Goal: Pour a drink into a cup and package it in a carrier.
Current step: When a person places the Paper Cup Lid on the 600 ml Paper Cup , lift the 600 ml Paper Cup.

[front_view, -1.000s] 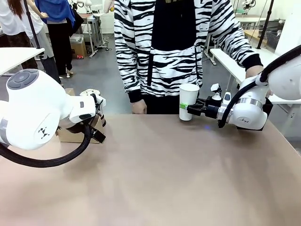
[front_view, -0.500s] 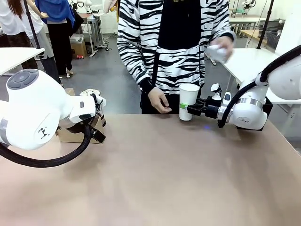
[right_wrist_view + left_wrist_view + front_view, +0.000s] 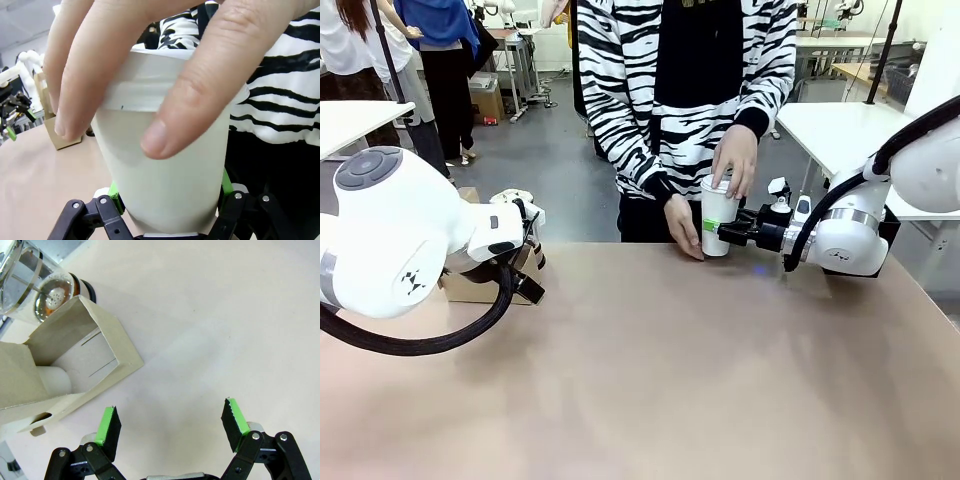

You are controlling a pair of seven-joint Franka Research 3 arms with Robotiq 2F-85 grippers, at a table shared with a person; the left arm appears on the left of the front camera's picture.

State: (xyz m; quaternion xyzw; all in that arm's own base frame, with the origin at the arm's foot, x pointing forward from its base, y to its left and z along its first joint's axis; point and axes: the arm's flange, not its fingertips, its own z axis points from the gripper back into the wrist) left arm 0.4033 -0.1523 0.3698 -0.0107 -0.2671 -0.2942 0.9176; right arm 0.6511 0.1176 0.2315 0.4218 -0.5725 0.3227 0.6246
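**A:** Where's the cup?

**B:** The white paper cup (image 3: 719, 210) stands upright between the jaws of the right gripper (image 3: 723, 233), green pads clamped on its lower wall. A person's hand (image 3: 735, 160) lies over the rim just above the gripper, pressing on what looks like a white lid (image 3: 150, 82). The other hand (image 3: 682, 222) steadies the side opposite the gripper.

**A:** And the left gripper?

**B:** The left gripper (image 3: 172, 421) hovers with its jaws wide apart and nothing between them. The brown cardboard carrier (image 3: 95, 357) lies just ahead and off to one side of its fingers, with the glass jug (image 3: 37, 287) beyond.

**A:** Which step?

**B:** Lidding, I'd judge. The cup's inside is hidden, so pouring only seems done. Packaging comes next: once the hands clear, carry the cup level to the carrier and lower it into a hole without crushing it.
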